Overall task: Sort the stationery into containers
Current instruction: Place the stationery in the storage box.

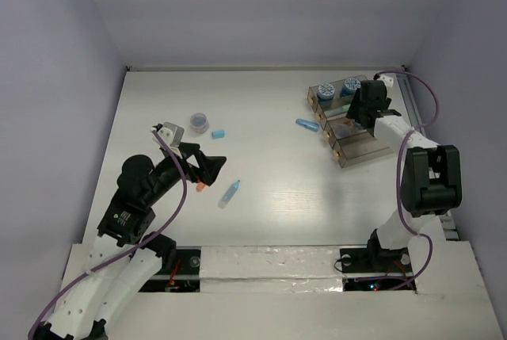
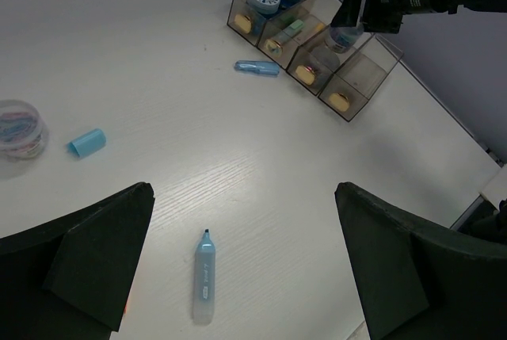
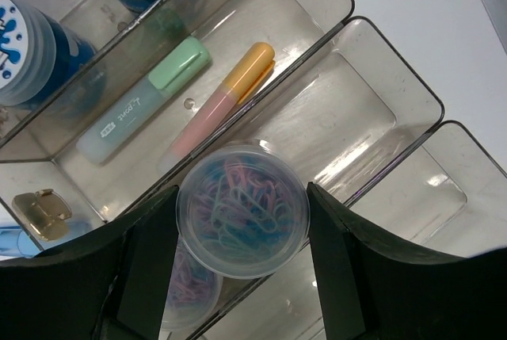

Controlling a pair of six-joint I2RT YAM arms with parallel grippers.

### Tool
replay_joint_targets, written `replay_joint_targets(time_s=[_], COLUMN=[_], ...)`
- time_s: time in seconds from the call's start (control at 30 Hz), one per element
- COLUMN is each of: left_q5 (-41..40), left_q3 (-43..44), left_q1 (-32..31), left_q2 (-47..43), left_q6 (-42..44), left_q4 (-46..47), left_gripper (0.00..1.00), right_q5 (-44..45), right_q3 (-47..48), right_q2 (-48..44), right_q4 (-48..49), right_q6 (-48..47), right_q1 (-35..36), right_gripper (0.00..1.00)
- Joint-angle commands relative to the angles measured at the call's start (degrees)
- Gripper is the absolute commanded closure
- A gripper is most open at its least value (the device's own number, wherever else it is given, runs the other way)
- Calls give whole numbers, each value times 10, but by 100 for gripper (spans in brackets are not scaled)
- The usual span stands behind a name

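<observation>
reaching over the containers (image 1: pixel 358 150), right jaws clamp a jar (image 3: pixel 242 209).

By the far right corner of the table (image 1: pixel 269 102), the right gripper (image 1: pixel 366 110) covers the middle of the rack (image 1: pixel 348 152) from overhead, so I can't make out there the jar of paper clips (image 3: pixel 242 209) it clasps. Seen from the right wrist, that jar hides only an edge of a second jar (image 3: pixel 188 296) lying under it in the bin. The blue rolls (image 3: pixel 24 43) are cut off by the top and left borders. The left wrist view slices a third jar (image 2: pixel 17 127) at its left border. An orange stick (image 1: pixel 202 186) is mostly tucked under the left gripper (image 1: pixel 207 162) and too small to make out.
</observation>
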Motion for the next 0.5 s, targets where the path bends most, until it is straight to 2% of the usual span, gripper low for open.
replay_joint_targets(time_s=[0.0, 0.1, 0.13, 0.23, 0.27, 0.3, 0.47], left_q5=[2, 2, 2, 3, 3, 3, 3], left_q3=[7, 7, 8, 7, 7, 7, 8], left_q1=[-3, -3, -3, -3, -3, -3, -3], left_q2=[0, 1, 1, 2, 2, 2, 2], left_q6=[7, 6, 7, 6, 6, 6, 6], left_q4=[26, 26, 26, 26, 26, 27, 28], left_gripper=[1, 1, 1, 1, 1, 1, 1], right_q5=[15, 23, 27, 22, 18, 17, -5], right_q3=[21, 15, 16, 19, 22, 24, 29], right_q2=[0, -3, -5, -11, -13, -15, -32], right_q4=[30, 28, 24, 17, 15, 13, 3], right_q6=[4, 8, 8, 8, 9, 9, 6], right_q1=[-1, -1, -1, -1, -1, -1, -1], right_gripper=[65, 57, 48, 32, 30, 24, 16])
